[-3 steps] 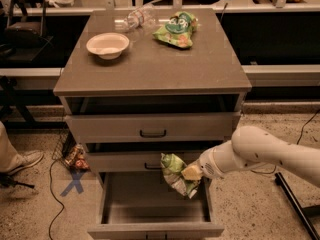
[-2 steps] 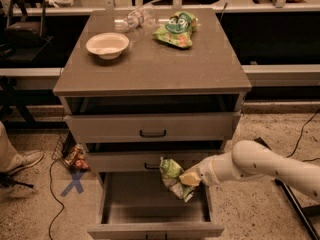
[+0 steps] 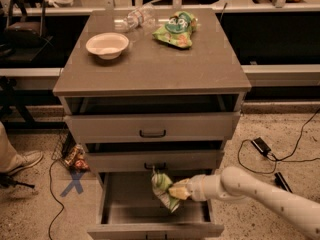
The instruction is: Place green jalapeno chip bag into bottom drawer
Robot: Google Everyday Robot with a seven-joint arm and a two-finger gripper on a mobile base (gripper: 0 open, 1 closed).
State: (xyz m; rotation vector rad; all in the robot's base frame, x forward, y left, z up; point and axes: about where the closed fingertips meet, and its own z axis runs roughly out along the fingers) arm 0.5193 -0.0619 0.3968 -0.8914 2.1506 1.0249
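You are in the placing step: the gripper [image 3: 180, 190] sits low in front of the cabinet, reaching in from the right over the open bottom drawer [image 3: 125, 200]. Its jaws look clamped on the green jalapeno chip bag [image 3: 162, 191], which hangs from the tip. The bag's lower end dangles over the drawer floor, roughly midway across the drawer's width and a little towards the front. Whether it already brushes the floor I cannot tell.

What the next move calls for, as I judge it, is a further drop so the bag settles on the floor. After that, part the jaws and draw the arm back out to the right, clear of the drawer's side wall. Watch the middle drawer's front panel [image 3: 155, 160] just above, since the bag's top end is close under it.

Compared with a second ago, the arm has come down and its bend now lies about level with the drawer. The bag has travelled left and lower, from near the drawer's right side towards its middle. On the desk [image 3: 150, 69] nothing has shifted: the bowl [image 3: 107, 45], the other green bag [image 3: 176, 29] and the clear bottle [image 3: 135, 18] lie as they did.
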